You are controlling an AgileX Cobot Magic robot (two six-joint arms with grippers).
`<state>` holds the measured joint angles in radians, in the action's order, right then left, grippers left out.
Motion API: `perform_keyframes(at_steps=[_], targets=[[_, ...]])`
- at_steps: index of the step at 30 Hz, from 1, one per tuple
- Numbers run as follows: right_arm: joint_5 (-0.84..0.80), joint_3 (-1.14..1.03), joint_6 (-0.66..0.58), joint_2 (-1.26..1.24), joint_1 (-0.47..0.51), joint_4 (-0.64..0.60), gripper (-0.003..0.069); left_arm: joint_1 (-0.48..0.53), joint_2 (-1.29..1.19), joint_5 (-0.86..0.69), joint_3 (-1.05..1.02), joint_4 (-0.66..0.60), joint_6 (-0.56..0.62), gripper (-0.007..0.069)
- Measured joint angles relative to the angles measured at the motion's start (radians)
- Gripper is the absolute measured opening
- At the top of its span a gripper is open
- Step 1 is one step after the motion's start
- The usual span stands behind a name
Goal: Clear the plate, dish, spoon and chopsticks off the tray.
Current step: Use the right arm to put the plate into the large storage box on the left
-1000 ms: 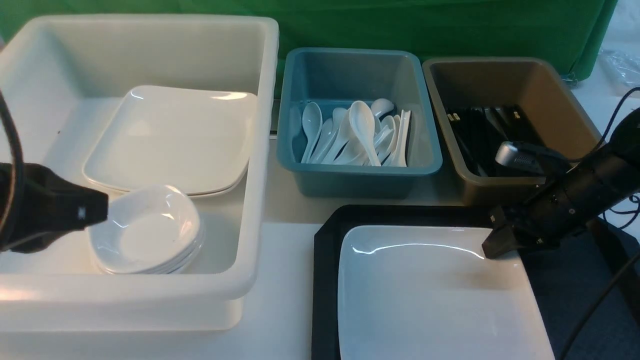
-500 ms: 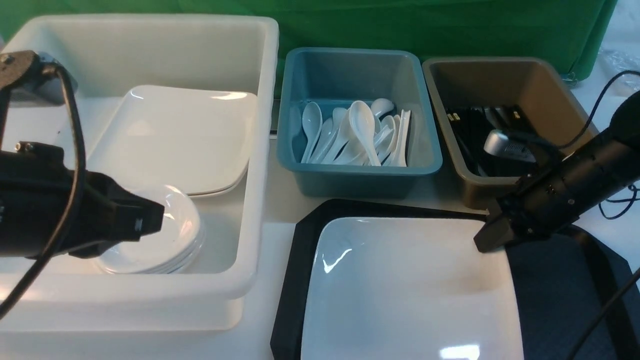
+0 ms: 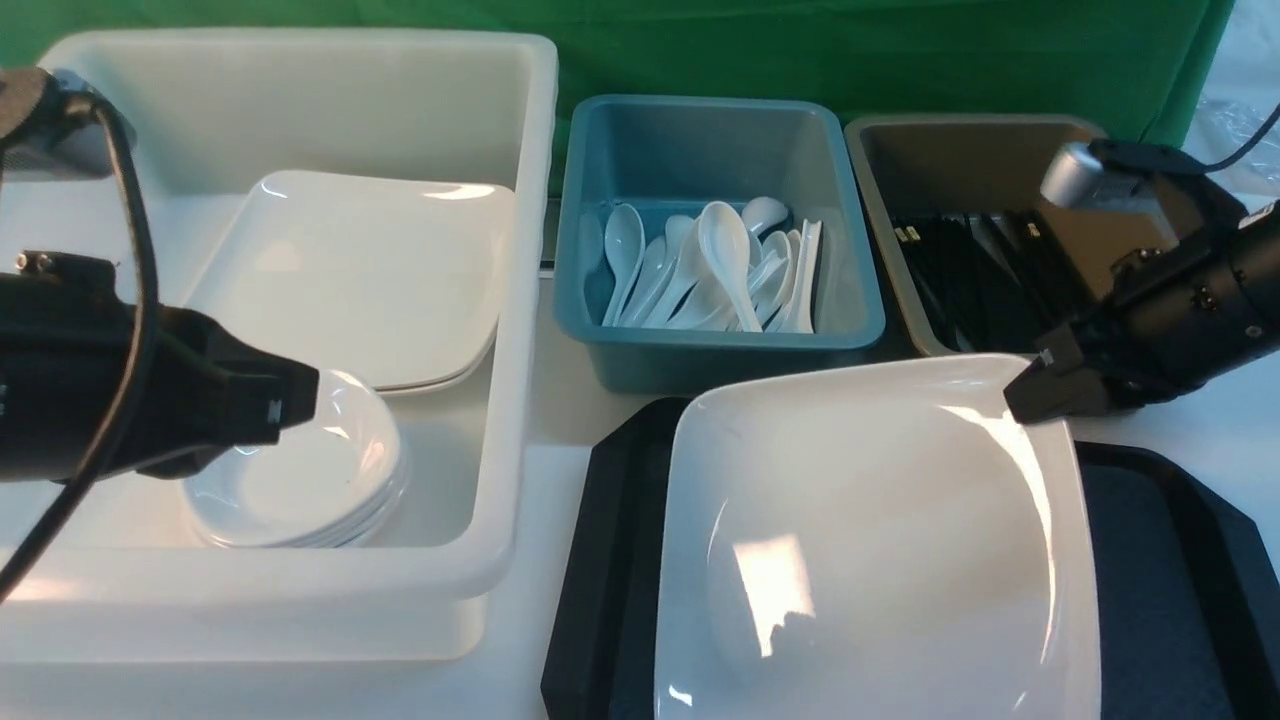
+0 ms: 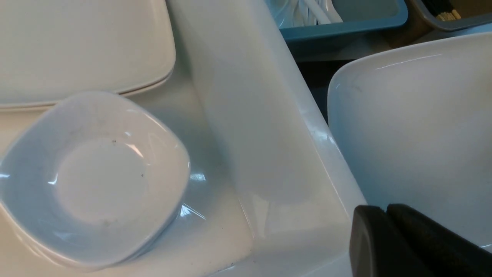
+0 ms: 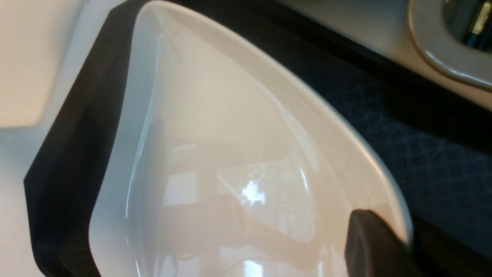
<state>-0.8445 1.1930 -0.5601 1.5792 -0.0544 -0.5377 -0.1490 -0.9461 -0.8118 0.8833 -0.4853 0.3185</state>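
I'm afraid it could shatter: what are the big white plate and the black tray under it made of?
The plate looks like glazed ceramic or melamine: glossy white with sharp reflections; I cannot tell which. The tray is probably moulded plastic: matte black with a fine crosshatch texture.

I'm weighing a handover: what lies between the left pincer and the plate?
In the front view, the white bin's wall stands between the left pincer and the plate, then a strip of table and the tray's rim.
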Motion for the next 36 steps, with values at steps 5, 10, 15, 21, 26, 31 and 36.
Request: perform_keyframes(at_steps=[5,10,15,21,26,31,36], targets=[[0.0,0.0,0.0,-0.062,0.0,0.017,0.0054,0.0,0.0,0.005,0.0,0.0,-0.002,0.0013],[-0.004,-0.001,-0.001,-0.117,0.0,0.037,0.0054,0.0,0.0,0.006,0.0,0.002,-0.002,0.0013],[-0.01,-0.001,-0.001,-0.172,0.0,0.049,0.0054,0.0,0.0,0.006,0.0,0.002,-0.002,0.0013],[-0.015,-0.001,0.005,-0.233,0.0,0.049,0.0054,0.0,0.0,0.007,0.0,0.003,-0.002,0.0013],[-0.046,0.038,0.016,-0.266,0.0,0.049,0.0054,0.0,0.0,0.01,0.0,0.025,-0.011,0.0013],[-0.068,0.146,0.03,-0.275,0.0,0.035,0.0054,0.0,0.0,0.065,0.0,0.064,-0.055,0.0013],[-0.074,0.275,0.046,-0.256,0.0,-0.02,0.0054,0.0,0.0,0.141,0.005,0.168,-0.167,0.0013]])
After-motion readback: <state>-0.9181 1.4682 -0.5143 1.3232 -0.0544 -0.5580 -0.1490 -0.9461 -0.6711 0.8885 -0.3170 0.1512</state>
